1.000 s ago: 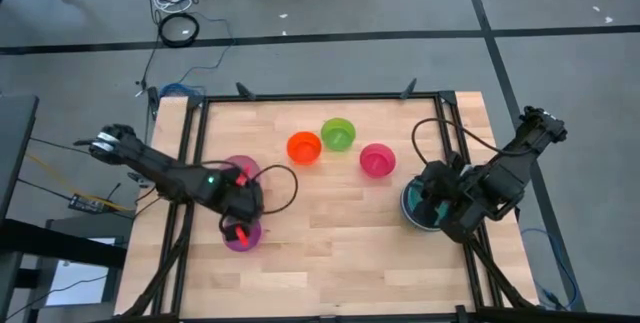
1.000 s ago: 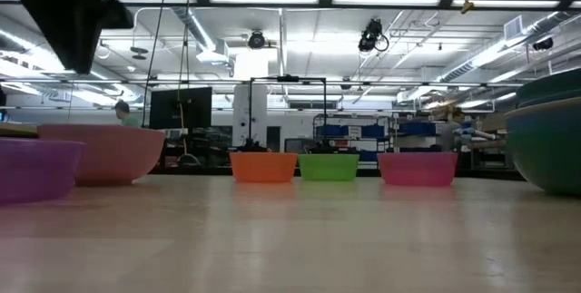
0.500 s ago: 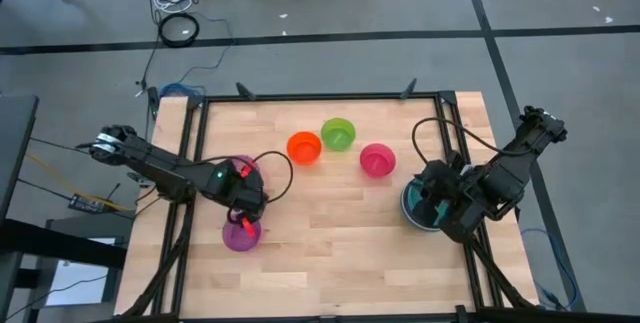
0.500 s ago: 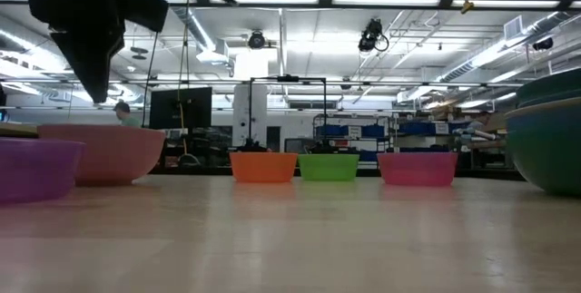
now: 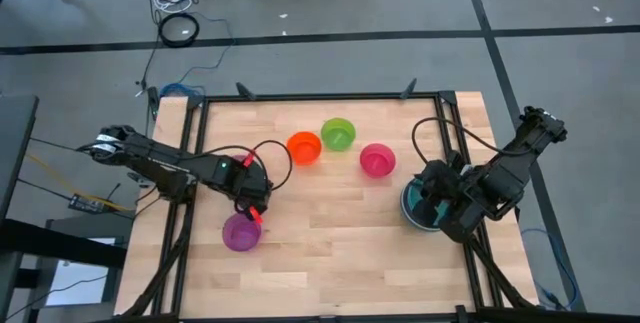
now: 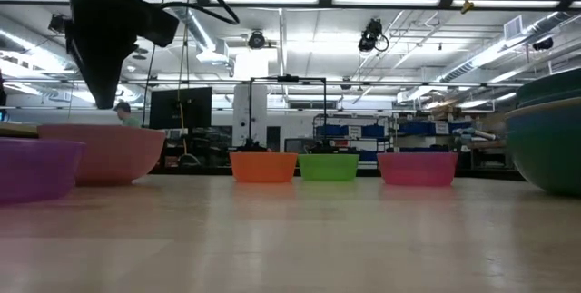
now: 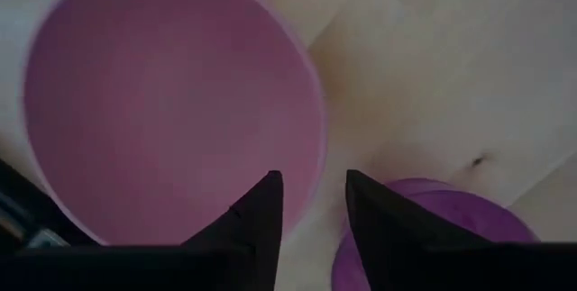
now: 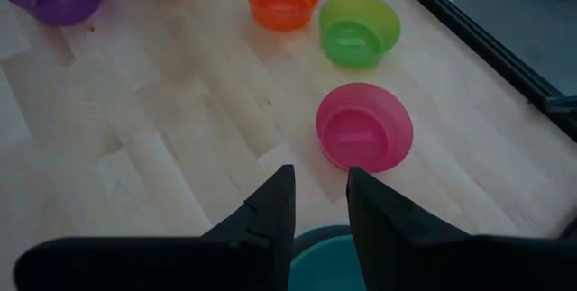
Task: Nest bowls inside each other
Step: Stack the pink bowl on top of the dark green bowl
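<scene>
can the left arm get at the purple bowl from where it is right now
Probably yes. The left end effector hangs open just above the table between the pink bowl and the purple bowl, which sits alone on bare wood with nothing over it.

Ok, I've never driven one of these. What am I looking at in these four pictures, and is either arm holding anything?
It's two dark robot arms at a wooden table, each ending in a two-finger gripper. One picture looks straight down, one looks level across the tabletop, and the other two come from cameras on each wrist, so the dark prongs there are that arm's own fingers. The left gripper is open and empty, above the gap between a pink bowl and a purple bowl. The right gripper waits over a teal bowl; it isn't gripping it. Mid-table sit an orange bowl, a green bowl and a magenta bowl, all separate.
</scene>
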You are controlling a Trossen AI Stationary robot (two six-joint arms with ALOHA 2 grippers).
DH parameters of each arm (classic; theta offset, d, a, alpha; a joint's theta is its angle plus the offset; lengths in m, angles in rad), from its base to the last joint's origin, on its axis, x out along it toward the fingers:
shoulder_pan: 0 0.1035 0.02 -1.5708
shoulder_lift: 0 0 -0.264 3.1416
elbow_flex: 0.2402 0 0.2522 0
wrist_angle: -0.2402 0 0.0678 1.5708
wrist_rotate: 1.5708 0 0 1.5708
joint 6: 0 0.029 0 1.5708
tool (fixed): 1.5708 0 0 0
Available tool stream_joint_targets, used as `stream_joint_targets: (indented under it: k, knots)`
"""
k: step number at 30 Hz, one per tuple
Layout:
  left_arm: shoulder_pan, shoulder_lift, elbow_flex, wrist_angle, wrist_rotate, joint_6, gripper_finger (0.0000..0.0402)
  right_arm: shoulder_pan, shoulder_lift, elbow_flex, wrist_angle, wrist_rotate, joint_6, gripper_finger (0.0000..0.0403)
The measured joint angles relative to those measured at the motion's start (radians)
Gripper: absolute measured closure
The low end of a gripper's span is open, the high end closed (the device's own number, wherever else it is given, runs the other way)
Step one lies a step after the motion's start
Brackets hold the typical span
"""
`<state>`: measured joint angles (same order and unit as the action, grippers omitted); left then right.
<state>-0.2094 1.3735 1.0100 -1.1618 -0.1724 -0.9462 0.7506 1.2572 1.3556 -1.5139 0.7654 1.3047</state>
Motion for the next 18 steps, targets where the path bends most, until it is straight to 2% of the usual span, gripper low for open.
stream_joint_targets:
  k: [4,10,18]
  knots:
    - [0.005,0.001,0.0,0.001,0.042,-0.068,0.0268,0.0,0.0,0.0,0.0,0.0,0.0,0.0312]
    - [0.005,0.001,-0.004,0.006,0.053,-0.105,0.0268,0.0,0.0,0.0,0.0,0.0,0.0,0.0312]
    - [0.007,0.002,-0.092,0.067,0.051,-0.107,0.0268,0.0,0.0,0.0,0.0,-0.001,0.0,0.0313]
